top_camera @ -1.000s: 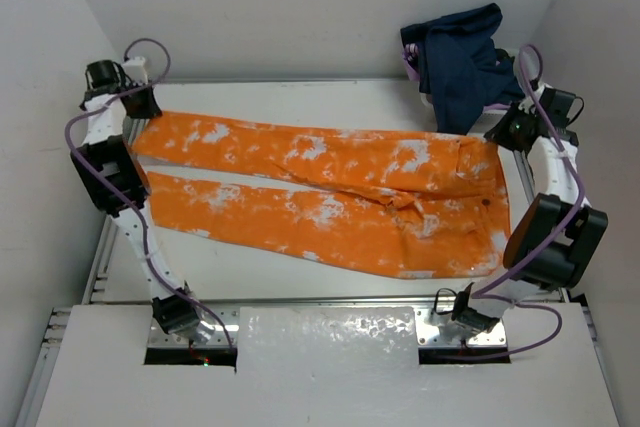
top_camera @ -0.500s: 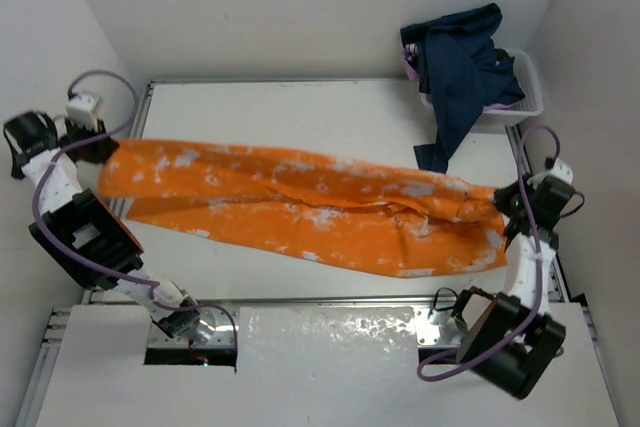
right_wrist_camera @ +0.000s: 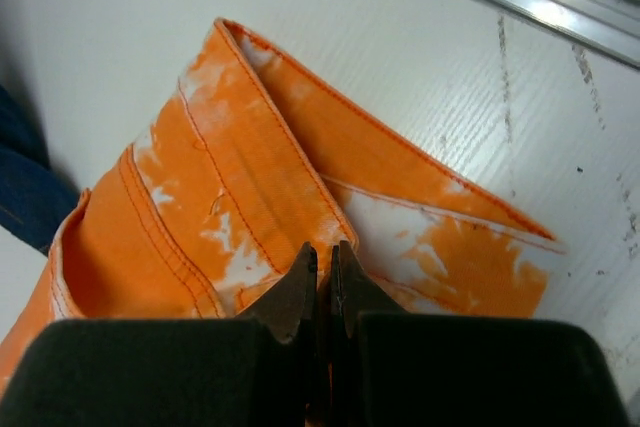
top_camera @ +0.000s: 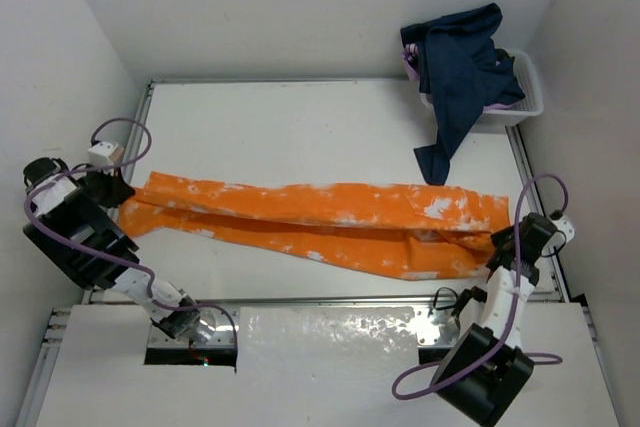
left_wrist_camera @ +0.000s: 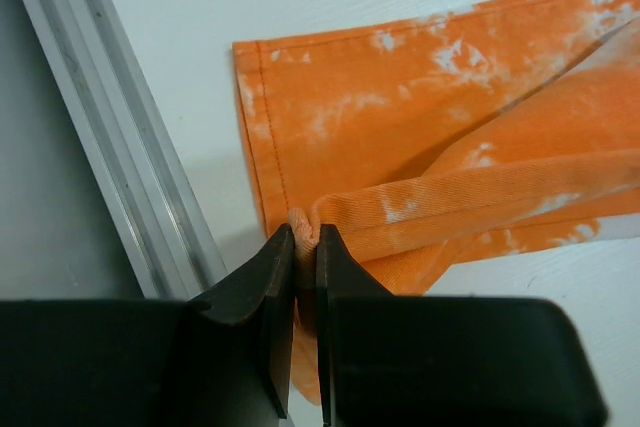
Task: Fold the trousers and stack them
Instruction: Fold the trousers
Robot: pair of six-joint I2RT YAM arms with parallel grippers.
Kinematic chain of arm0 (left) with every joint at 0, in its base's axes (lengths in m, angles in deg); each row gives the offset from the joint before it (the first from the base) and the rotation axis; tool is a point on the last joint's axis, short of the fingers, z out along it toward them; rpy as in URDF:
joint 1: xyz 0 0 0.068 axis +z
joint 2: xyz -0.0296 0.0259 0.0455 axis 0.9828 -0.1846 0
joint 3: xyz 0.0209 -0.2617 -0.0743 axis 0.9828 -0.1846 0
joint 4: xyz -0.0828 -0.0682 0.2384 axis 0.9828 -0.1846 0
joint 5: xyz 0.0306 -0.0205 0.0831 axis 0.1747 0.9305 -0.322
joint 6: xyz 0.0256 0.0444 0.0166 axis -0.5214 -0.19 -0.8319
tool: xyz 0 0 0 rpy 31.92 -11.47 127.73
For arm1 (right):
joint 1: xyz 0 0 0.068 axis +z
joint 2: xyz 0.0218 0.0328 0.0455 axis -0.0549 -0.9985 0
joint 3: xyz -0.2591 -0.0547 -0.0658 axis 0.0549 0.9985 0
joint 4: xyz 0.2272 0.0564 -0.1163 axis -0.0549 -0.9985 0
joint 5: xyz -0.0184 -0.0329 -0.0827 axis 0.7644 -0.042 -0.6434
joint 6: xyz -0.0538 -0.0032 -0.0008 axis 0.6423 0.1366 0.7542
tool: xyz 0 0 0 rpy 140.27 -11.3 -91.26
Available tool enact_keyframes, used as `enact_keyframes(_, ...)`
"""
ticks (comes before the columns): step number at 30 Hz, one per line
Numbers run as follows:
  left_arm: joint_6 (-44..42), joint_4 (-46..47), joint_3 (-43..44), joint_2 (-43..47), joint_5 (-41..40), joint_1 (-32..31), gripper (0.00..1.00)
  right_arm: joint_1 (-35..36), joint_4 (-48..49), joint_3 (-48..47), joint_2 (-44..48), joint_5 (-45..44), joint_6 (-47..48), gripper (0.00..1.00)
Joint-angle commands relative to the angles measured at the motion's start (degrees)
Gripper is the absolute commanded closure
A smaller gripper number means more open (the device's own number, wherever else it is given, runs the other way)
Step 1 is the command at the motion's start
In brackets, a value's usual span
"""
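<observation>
While the left end effector (left_wrist_camera: 305, 247) and right end effector (right_wrist_camera: 322, 263) clamp opposite ends of the trousers (top_camera: 320, 219), the lengthwise fold seems underway; next, lower both evenly.

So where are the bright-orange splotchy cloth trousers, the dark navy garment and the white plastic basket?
Bright-orange white-splotched cloth trousers (top_camera: 330, 219): overhead view, middle of the legs.
Dark navy cloth garment (top_camera: 462, 62): overhead view, bunched part draped over the basket.
White plastic basket (top_camera: 530, 97): overhead view, its bare side wall.

The trousers (top_camera: 330, 222) are coloured bright orange, splotched irregularly with white; the far-right garment (top_camera: 460, 62) is navy, its basket (top_camera: 533, 97) white.
</observation>
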Motion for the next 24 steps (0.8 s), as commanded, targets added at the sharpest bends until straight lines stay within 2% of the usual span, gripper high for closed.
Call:
enact_keyframes(1, -1.3, 0.7, 3.9, 0.9, 4.4, 0.7, 1.0, -0.2, -1.3, -6.9, -0.8, 0.1, -0.6, 1.0)
enact_keyframes(3, 2.5, 2.9, 7.3, 0.6, 8.6, 0.6, 1.0, 0.5, 0.9, -11.6, -4.8, 2.1, 0.9, 1.0)
enact_keyframes(5, 13.1, 12.1, 9.7, 0.3, 11.7, -0.9, 1.0, 1.2, 0.7, -21.5, -9.9, 5.5, 3.9, 1.0)
enact_keyframes(6, 17.5, 16.7, 10.0, 0.7, 12.3, -2.0, 1.0, 2.2, 0.1, -25.2, -15.9, 6.8, 4.9, 1.0)
enact_keyframes(7, 25.5, 26.5, 10.0, 0.8, 11.1, -3.5, 1.0, 2.7, -0.4, -32.2, -18.9, 8.1, 5.8, 1.0)
enact_keyframes(8, 28.2, 30.6, 10.0, 0.9, 9.5, -7.4, 1.0, 3.8, -1.0, -35.5, -22.0, 10.3, 7.2, 1.0)
enact_keyframes(10, 32.9, 38.5, 10.7, 0.5, 5.5, -11.2, 1.0, 5.3, -3.8, -44.9, -30.1, 11.6, 8.8, 1.0)
enact_keyframes(12, 39.5, 44.9, 12.6, -1.6, 6.6, -14.0, 1.0, 6.7, -5.8, -49.1, -35.3, 12.3, 10.5, 1.0)
enact_keyframes(13, 45.7, 49.3, 14.4, -2.5, 7.2, -14.2, 1.0, 6.8, -6.0, -51.1, -36.2, 12.5, 10.7, 1.0)
enact_keyframes(16, 46.0, 48.1, 16.1, -4.6, 6.9, -14.5, 1.0, 6.8, -5.7, -49.4, -36.3, 12.8, 11.5, 1.0)
enact_keyframes(20, 39.1, 44.1, 13.5, -4.1, 7.0, -14.5, 1.0, 6.8, -3.1, -45.3, -34.4, 13.8, 12.3, 1.0)
enact_keyframes(22, 36.0, 39.1, 13.6, -4.0, 7.6, -14.5, 1.0, 6.8, -5.5, -46.2, -34.3, 16.9, 12.7, 1.0)
enact_keyframes(24, 33.7, 34.8, 12.4, -2.3, 8.4, -14.6, 1.0, 7.5, -11.9, -47.7, -33.7, 17.7, 12.8, 0.83)
